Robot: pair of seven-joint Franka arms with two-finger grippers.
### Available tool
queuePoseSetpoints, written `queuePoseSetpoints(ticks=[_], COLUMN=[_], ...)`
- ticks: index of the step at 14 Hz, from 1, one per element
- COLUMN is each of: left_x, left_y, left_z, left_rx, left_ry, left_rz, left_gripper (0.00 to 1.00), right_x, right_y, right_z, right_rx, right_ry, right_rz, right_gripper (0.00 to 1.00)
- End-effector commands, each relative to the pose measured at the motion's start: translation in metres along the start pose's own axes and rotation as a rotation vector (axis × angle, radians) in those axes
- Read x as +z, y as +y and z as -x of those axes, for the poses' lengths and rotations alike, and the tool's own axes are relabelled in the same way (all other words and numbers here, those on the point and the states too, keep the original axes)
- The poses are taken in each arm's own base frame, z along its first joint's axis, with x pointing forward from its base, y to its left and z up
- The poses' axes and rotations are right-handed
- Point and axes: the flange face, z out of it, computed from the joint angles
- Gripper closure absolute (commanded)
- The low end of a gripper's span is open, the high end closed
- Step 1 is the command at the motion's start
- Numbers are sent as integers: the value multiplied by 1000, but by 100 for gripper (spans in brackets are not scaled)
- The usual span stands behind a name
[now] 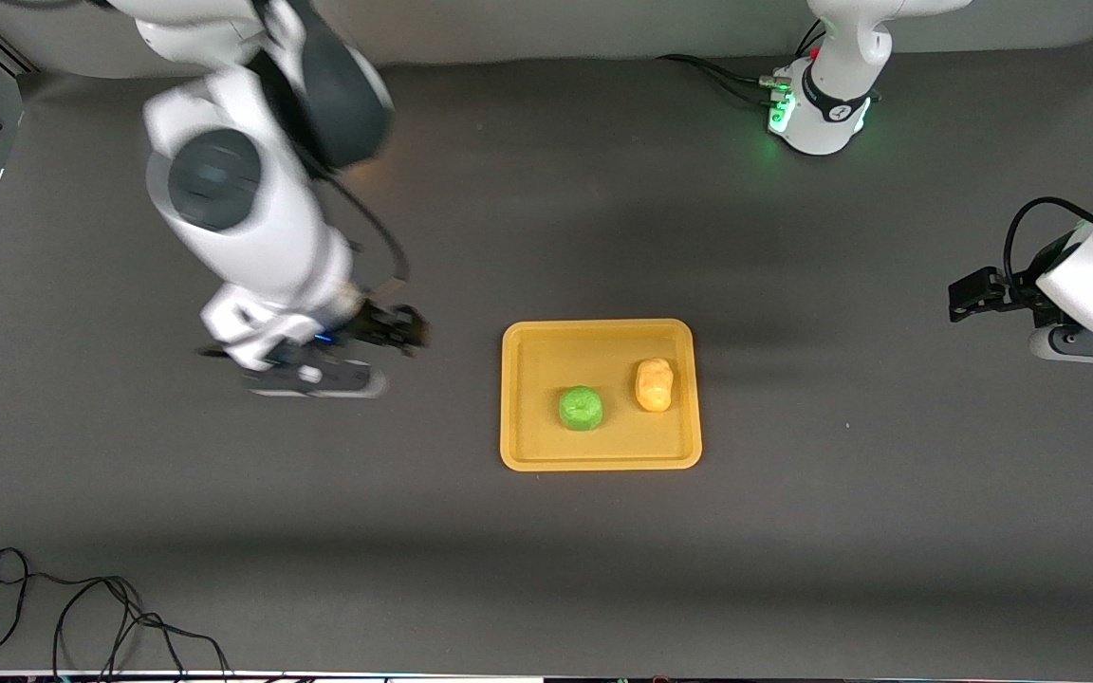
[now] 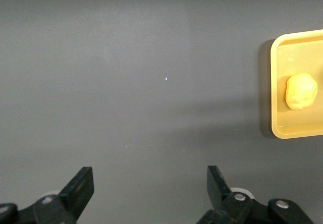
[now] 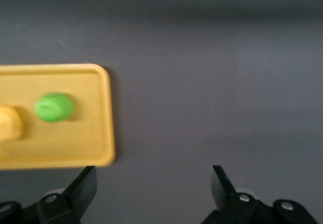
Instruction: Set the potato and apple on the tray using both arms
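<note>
Okay, I've got the tray (image 1: 601,465) sitting just below the middle of the front frame, flat on the dark table (image 1: 546,569), and both items are on it. I see the apple (image 1: 581,408) on the tray floor, a little nearer my front camera than the potato (image 1: 654,384), which lies just beside it toward the left arm's end of the tray. The two are close together but not touching, as far as I can tell.

My right wrist view picks up a tray corner at the centre-left of its frame, with the apple on it and a sliver of the potato at the frame's edge. My left wrist view catches the tray edge at the right of its frame, the potato resting on it.

Moving outward: the right gripper (image 1: 393,327) shows at the centre-left of the front frame, over bare table, off the tray toward the right arm's end. I can see its fingers (image 3: 83,186) spread wide, nothing between them. The left gripper (image 1: 969,294) shows at the right edge of the front frame, over bare table, well apart from the tray. Its fingers (image 2: 81,186) are also spread wide and hold nothing.

A loose black cable (image 1: 82,607) lies at the lower left of the front frame.
</note>
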Motion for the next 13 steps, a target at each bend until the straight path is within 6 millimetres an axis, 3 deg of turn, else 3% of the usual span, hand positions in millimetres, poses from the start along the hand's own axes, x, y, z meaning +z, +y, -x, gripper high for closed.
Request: queuePoseSetpoints(ticks=[1,4,7,10,13], left_x=[-7,-13,-12,-13,-12], left_y=[1,-1,-1,-1,-1], left_z=[-1,-4,-4,-4,-4], left_rx=[-4,-8,-43,-36,-38], left_ry=[3,11,8,6,5], left_rz=[4,3,4,4,4], left_gripper=[0,0,0,0,0], right_x=[-11,-16,-18,-21,-24], right_y=[72,169,241,292,303], right_z=[38,28,20,22,24], right_rx=[-58,-80,-119,-104,-75], right_ry=[-19,-19,-10,-4,-4], right_rz=[-5,-32,-43,-51,-47], right_gripper=[0,0,0,0,0])
